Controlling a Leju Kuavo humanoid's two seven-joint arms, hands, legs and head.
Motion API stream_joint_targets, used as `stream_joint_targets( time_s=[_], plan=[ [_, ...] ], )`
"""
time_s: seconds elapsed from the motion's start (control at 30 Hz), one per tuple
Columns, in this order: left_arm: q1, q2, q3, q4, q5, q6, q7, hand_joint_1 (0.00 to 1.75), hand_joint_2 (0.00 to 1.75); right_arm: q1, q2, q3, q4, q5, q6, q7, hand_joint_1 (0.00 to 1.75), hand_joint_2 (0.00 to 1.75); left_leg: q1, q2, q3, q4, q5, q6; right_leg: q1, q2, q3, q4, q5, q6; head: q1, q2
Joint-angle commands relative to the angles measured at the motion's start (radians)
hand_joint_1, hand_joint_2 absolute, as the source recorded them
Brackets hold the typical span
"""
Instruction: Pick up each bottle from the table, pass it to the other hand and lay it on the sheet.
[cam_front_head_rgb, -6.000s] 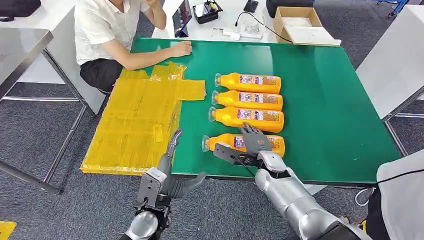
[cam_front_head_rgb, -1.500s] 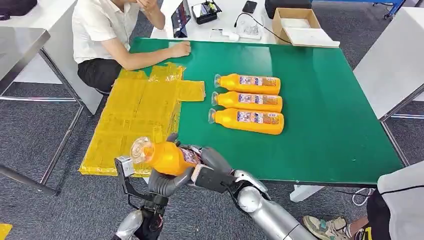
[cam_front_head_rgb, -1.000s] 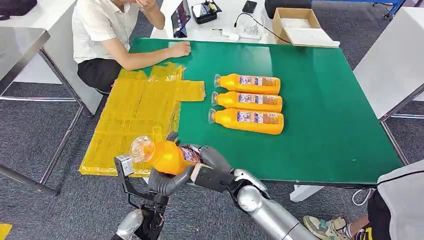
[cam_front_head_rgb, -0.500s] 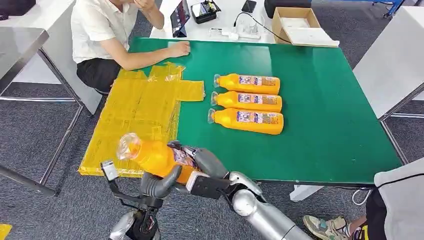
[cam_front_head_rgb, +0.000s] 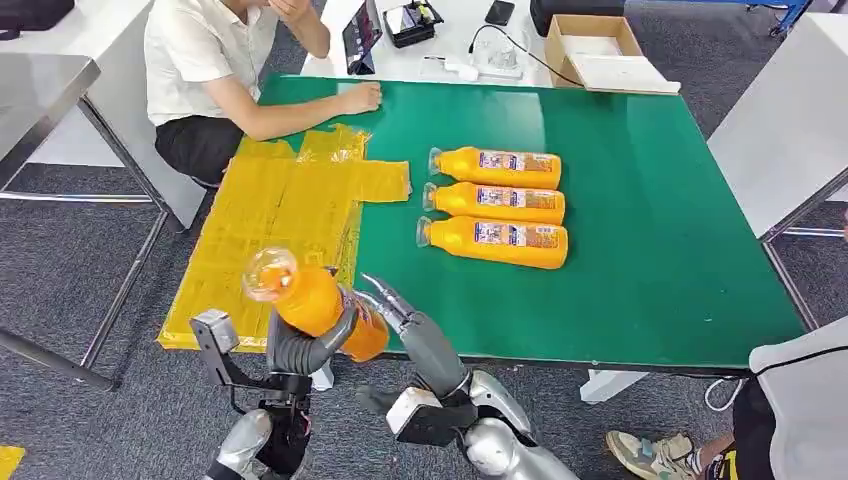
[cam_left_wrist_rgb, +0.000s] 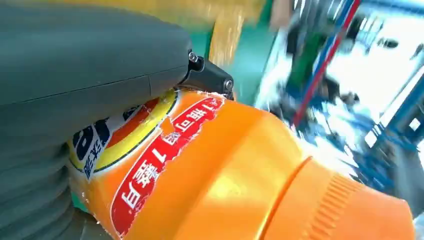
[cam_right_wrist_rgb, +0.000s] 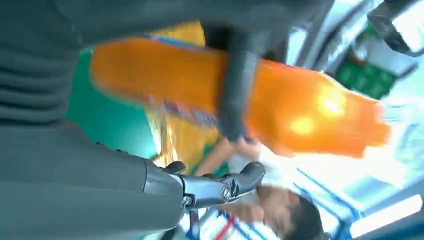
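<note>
While handover ends | left hand (cam_front_head_rgb: 300, 345) clamps bottle (cam_front_head_rgb: 318, 303) near sheet (cam_front_head_rgb: 270, 230) for laying | right hand (cam_front_head_rgb: 395, 305) apart, empty beside bottle

An office or lab: grey carpet floor (cam_front_head_rgb: 80, 290), white desks (cam_front_head_rgb: 450, 40) with a tablet (cam_front_head_rgb: 362, 33), a cardboard box (cam_front_head_rgb: 595, 45), a seated person (cam_front_head_rgb: 215, 70)

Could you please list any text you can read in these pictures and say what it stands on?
"1", among white Chinese characters too turned to read surely: red label band of the held bottle.
Blue label lettering beside it: partly hidden, unreadable.
Labels of the bottles on the table: too small.
</note>
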Motion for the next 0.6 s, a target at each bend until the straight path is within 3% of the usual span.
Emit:
stream_joint_targets(
  time_s=[0.03, 0.23, 0.4, 0.5, 0.57, 0.6],
  plan=[
    [-0.177, 0.032, 0.073, 0.269, -0.506, 0.446, -0.01, 1.75, 1.75, 0.042, -0.024, -0.032, -0.126, 0.036, -0.045, -0.021, 0.0, 0.0, -0.001, -0.002, 0.005, -0.002, 0.0, -0.001, 0.0, -0.002, 0.004, 0.0, -0.001, -0.002, 0.0, 0.0],
    [-0.217, 0.026, 0.116, 0.323, -0.655, 0.467, 0.023, 1.75, 1.75, 0.045, -0.013, -0.041, -0.134, 0.041, -0.07, -0.039, 0.0, 0.0, -0.001, -0.002, 0.004, -0.001, 0.0, -0.001, -0.001, -0.004, 0.004, 0.001, -0.002, -0.002, 0.0, 0.0],
    [-0.287, -0.023, 0.342, 0.397, -1.373, 0.51, 0.185, 1.75, 1.75, 0.033, -0.004, -0.042, -0.135, 0.016, -0.057, -0.068, 0.0, 0.0, 0.0, 0.0, 0.003, 0.0, 0.0, -0.001, 0.0, -0.002, 0.002, 0.001, -0.001, -0.002, 0.0, 0.0],
    [-0.287, -0.023, 0.342, 0.397, -1.373, 0.51, 0.185, 1.75, 1.75, 0.033, -0.004, -0.042, -0.135, 0.016, -0.057, -0.068, 0.0, 0.0, 0.0, 0.0, 0.003, 0.0, 0.001, -0.001, 0.0, -0.002, 0.003, 0.001, -0.001, -0.002, 0.0, 0.0],
    [-0.369, 0.005, 0.325, 0.571, -1.54, 0.51, 0.318, 1.75, 1.75, 0.02, 0.0, -0.039, -0.128, -0.001, -0.032, -0.071, 0.0, 0.0, 0.0, 0.0, 0.003, 0.0, 0.0, -0.001, 0.0, -0.002, 0.003, 0.002, -0.001, -0.002, 0.0, 0.0],
    [-0.369, 0.005, 0.325, 0.571, -1.54, 0.51, 0.318, 1.75, 1.75, 0.02, 0.0, -0.039, -0.128, -0.001, -0.032, -0.071, 0.0, 0.0, -0.001, -0.001, 0.003, -0.001, 0.001, -0.001, -0.001, -0.003, 0.003, 0.002, -0.001, -0.002, 0.0, 0.0]
  ],
)
